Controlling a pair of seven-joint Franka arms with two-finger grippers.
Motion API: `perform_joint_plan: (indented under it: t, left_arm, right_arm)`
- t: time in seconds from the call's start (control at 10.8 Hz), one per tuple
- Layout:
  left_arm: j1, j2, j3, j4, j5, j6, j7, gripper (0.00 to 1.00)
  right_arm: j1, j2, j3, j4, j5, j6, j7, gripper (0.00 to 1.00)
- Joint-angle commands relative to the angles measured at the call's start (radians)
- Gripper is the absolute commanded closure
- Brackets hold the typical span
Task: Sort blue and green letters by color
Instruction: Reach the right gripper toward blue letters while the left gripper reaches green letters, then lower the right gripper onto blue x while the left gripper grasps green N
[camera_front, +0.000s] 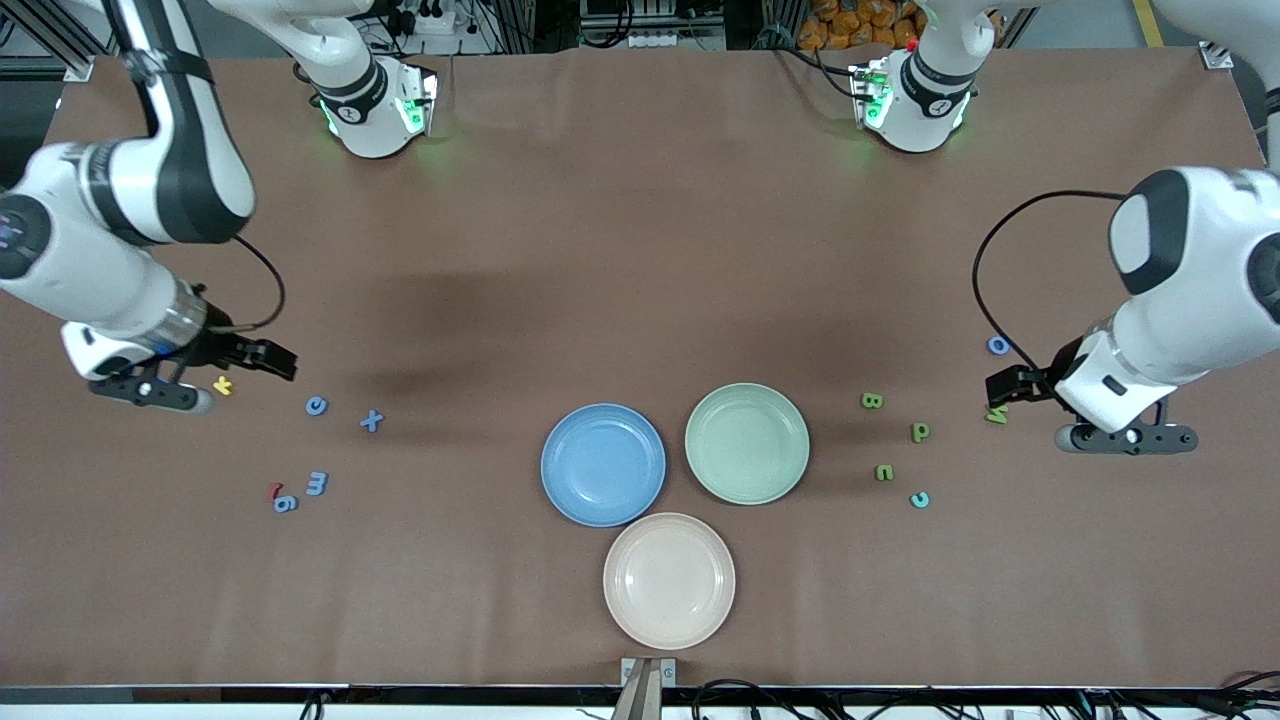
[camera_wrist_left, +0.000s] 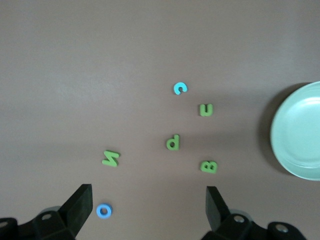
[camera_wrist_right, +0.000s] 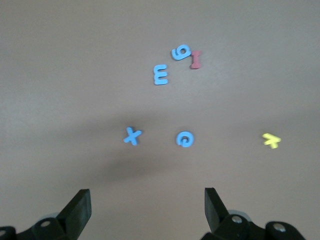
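At the right arm's end of the desk (camera_front: 640, 250), blue letters (camera_front: 343, 450) are scattered under the right gripper (camera_front: 235, 372), jaws spread wide, nothing held. Green letters (camera_front: 895, 435) are spread near the green plate (camera_front: 747, 443) toward the left arm's end; the left gripper (camera_front: 1030, 392) hangs there, jaws wide, empty. Blue plate (camera_front: 603, 465) is seen mid-desk.

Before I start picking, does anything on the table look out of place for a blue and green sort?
Yes. A yellow letter lies by the right gripper, and a dark red piece touches the blue 9; neither matches the sort. All three plates are empty: the blue plate, green plate and beige plate.
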Motion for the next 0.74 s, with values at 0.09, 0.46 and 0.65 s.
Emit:
perform_joint_plan:
  t: [0.09, 0.46, 0.65]
  left_arm:
    - [0.001, 0.025, 0.092, -0.211, 0.006, 0.303, 0.173, 0.00]
    - [-0.003, 0.160, 0.117, -0.214, 0.006, 0.423, 0.210, 0.00]
    - [0.000, 0.206, 0.119, -0.249, 0.006, 0.526, 0.210, 0.00]
  right_arm:
    - [0.011, 0.146, 0.001, 0.008, 0.002, 0.102, 0.261, 0.00]
    - [0.017, 0.272, 0.001, 0.008, 0.132, 0.210, 0.307, 0.00]
    - [0.026, 0.323, 0.001, 0.012, 0.143, 0.243, 0.307, 0.00]
